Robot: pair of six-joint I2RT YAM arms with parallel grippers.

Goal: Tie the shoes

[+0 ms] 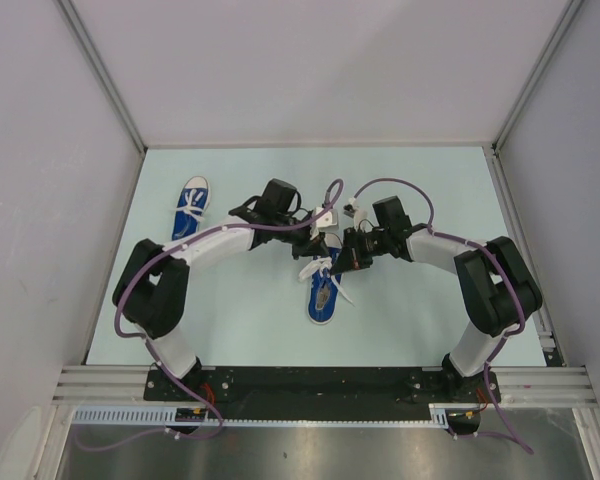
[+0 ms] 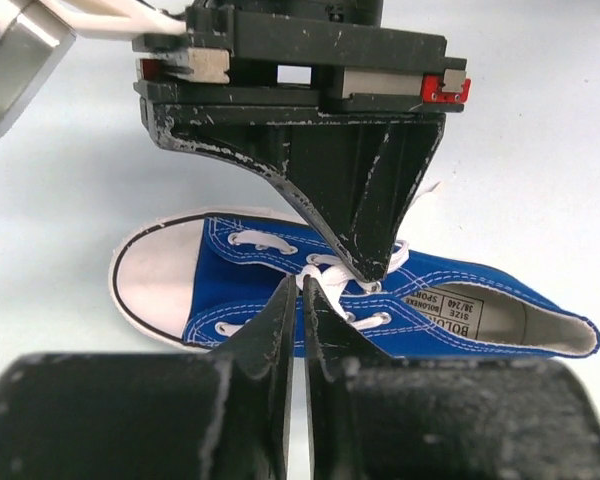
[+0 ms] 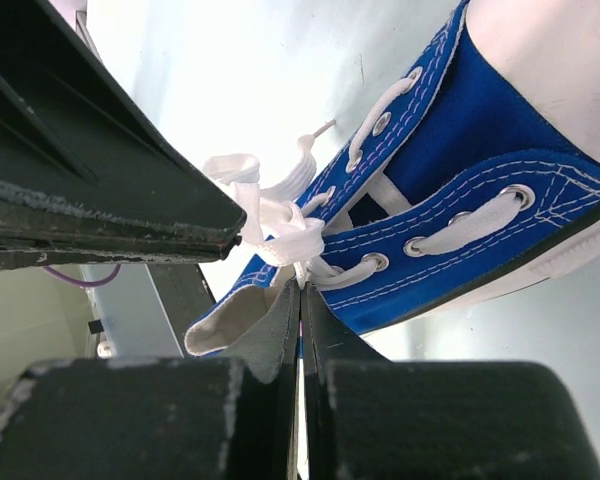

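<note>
Covered from above by the left gripper (image 1: 318, 238) and right gripper (image 1: 348, 260): the lacing of the near shoe (image 1: 321, 300) (knot too small to read). Cut off at the right wrist view's upper corner: the toe cap (image 3: 550, 50). Blocked in the left wrist view by the fingers (image 2: 265, 335): part of the shoe's side. Cannot tell whether the laces (image 2: 252, 240) sit pinched.
</note>
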